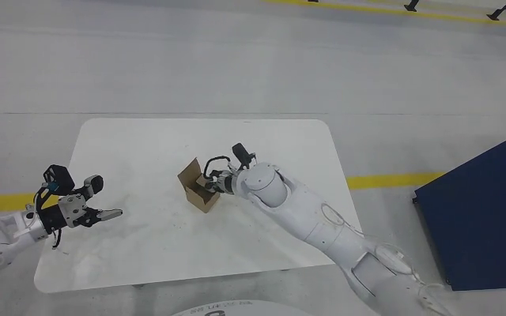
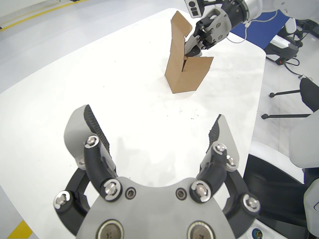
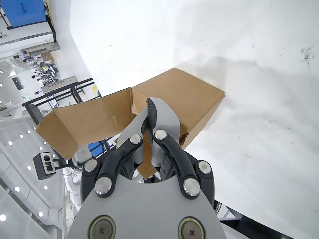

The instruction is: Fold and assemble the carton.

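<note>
A brown cardboard carton (image 1: 198, 189) stands partly unfolded near the middle of the white table (image 1: 142, 158). Its flaps stick up and one lies outward in the left wrist view, carton (image 2: 185, 75). My right gripper (image 1: 212, 185) is at the carton's right side, shut on a flap of the carton (image 3: 174, 100), with the cardboard pinched between its pads (image 3: 151, 118). The same gripper (image 2: 193, 52) shows at the flap's edge from the far side. My left gripper (image 1: 111, 213) hovers over the table's left edge, open and empty, gripper (image 2: 154, 123), well apart from the carton.
The table's surface around the carton is bare, with a few small dark specks (image 2: 193, 118). A dark blue panel (image 1: 466, 213) stands on the floor to the right of the table. Yellow floor tape (image 1: 387, 180) runs past the table's right side.
</note>
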